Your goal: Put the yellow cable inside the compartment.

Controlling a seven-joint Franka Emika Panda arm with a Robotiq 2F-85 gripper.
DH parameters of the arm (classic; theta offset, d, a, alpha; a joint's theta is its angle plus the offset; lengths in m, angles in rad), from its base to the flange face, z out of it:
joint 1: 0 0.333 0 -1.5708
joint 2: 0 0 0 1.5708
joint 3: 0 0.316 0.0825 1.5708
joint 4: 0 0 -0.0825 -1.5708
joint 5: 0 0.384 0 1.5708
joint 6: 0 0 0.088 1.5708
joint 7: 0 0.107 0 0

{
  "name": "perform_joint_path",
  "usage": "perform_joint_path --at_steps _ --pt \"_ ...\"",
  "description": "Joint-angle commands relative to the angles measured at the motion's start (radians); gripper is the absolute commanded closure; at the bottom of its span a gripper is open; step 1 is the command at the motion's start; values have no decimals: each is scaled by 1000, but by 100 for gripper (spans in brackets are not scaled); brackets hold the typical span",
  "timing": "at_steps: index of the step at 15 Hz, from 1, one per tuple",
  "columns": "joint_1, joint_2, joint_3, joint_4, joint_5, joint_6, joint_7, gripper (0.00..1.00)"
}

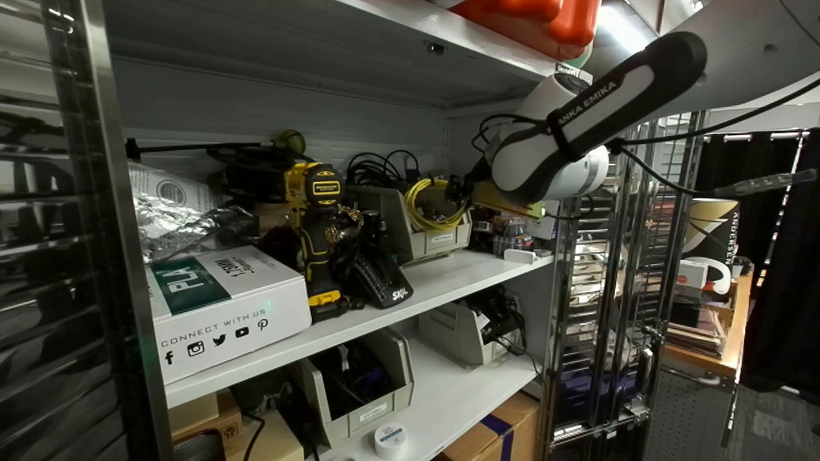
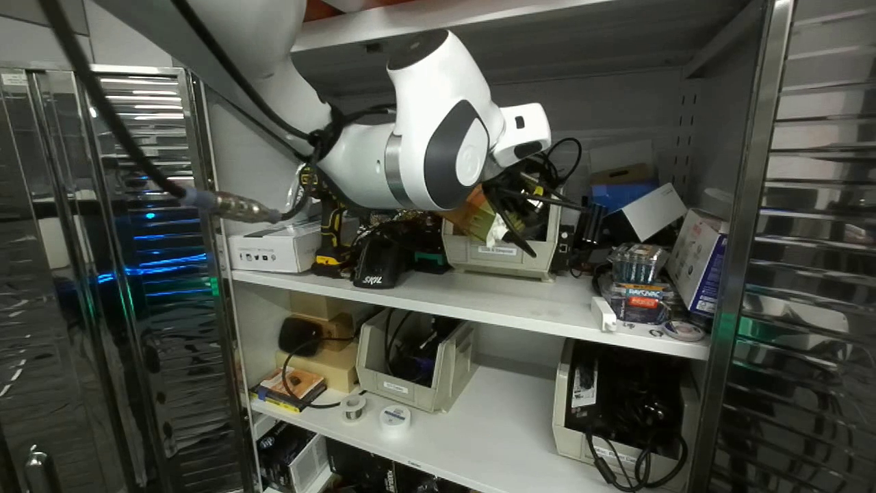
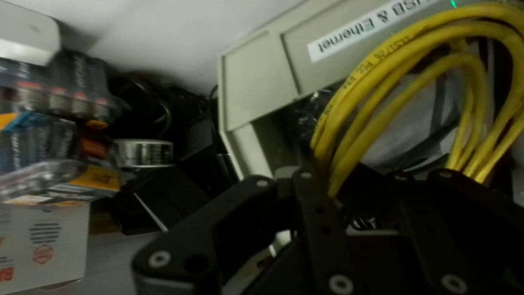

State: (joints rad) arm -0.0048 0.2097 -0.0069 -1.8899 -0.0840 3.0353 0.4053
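"USB & Ethernet" on a bin (image 3: 307, 76), "SKIL" on a black device (image 1: 381, 275), "RAYOVAC" on batteries (image 2: 640, 309).

The arm (image 2: 424, 123) is bent, its pincer (image 3: 355, 180) gripping between 2 fingers (image 3: 310, 198).

White arm (image 2: 438, 89) — dark panels (image 2: 440, 154), "ANKA EMIKA" lettering (image 1: 587, 104); black gripper (image 3: 355, 186) — grey screws (image 3: 341, 284).
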Motion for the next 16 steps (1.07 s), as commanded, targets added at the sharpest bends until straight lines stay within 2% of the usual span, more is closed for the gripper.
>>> perform_joint_path --at_steps 1,5,10,11,12,13,16 --pt "21 80 24 180 25 2 30 93" --pt "34 136 11 277 2 3 29 93" --pt "28 213 12 326 -12 -42 -5 93" --pt "13 218 39 327 4 -67 -30 63" --pt "5 218 58 323 19 -76 -38 61" --pt "28 207 43 316 78 -91 -96 55" --pt "11 139 91 274 156 -100 -164 32"
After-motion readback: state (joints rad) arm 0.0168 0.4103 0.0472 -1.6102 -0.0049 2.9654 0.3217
